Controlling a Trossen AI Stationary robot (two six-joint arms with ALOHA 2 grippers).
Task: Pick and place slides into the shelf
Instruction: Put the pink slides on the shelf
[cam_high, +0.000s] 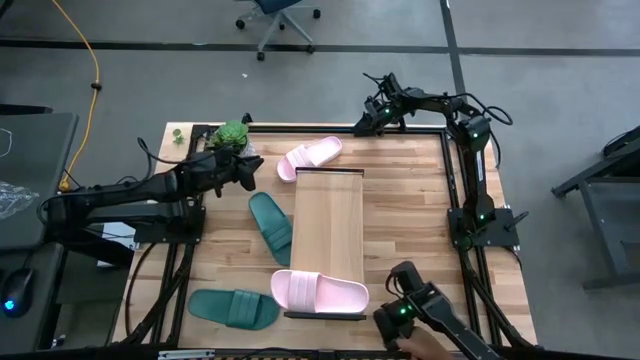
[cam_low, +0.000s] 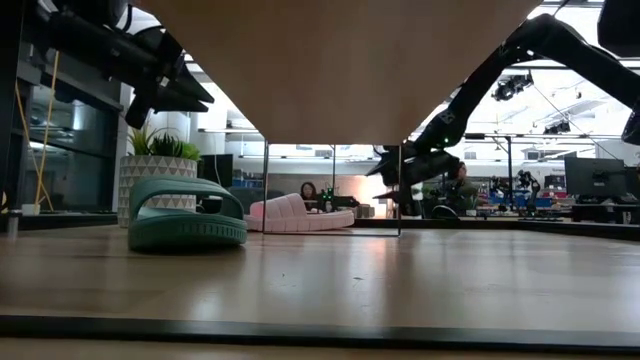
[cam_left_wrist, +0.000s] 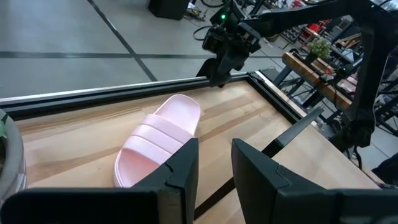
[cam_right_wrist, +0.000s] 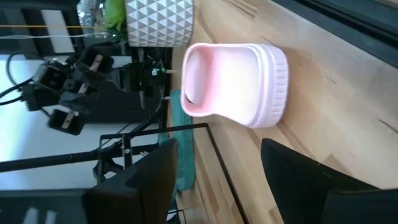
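At far table edge: right gripper (cam_high: 380, 115) released, empty, nearest pink slide (cam_high: 310, 157); slide just beside, long axis slanting toward gripper.

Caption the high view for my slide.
One pink slide rests on the shelf; three wait on the tabletop.

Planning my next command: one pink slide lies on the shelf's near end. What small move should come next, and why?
Probably ease the right gripper forward around the far pink slide. Its fingers are open and empty, that slide sits just beyond them on the tabletop off the shelf, and the shelf's middle is bare. The left gripper is moving by the plant.
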